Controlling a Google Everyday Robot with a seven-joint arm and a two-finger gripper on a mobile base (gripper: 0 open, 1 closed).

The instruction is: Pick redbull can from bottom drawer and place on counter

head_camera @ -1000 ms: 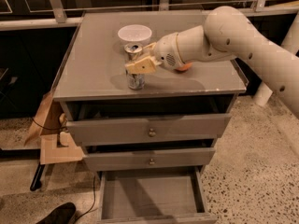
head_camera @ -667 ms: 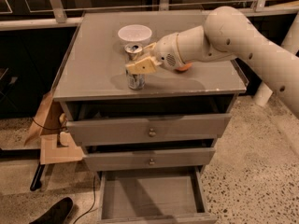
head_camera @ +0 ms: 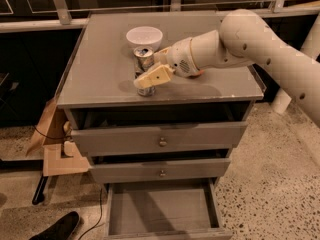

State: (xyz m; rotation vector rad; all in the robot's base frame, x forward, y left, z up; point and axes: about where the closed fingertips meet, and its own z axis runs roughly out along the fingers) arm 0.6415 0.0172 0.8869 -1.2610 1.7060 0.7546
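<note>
The redbull can [head_camera: 143, 58] stands upright on the counter [head_camera: 100, 64], near its front middle, just in front of a white bowl [head_camera: 144, 35]. My gripper [head_camera: 145, 73] reaches in from the right and is closed around the can. Its pale near finger [head_camera: 152, 76] lies across the can's front, and the far finger is hidden behind the can. The can's base rests on the counter top. The bottom drawer [head_camera: 160, 209] is pulled out below, and its flat grey floor shows nothing in it.
The two knobbed drawers [head_camera: 162, 142] sit above the open one, the top one slightly ajar. A bit of an orange thing [head_camera: 197, 74] shows under my wrist. A cardboard box [head_camera: 55, 149] and a black shoe [head_camera: 55, 229] lie on the floor at left.
</note>
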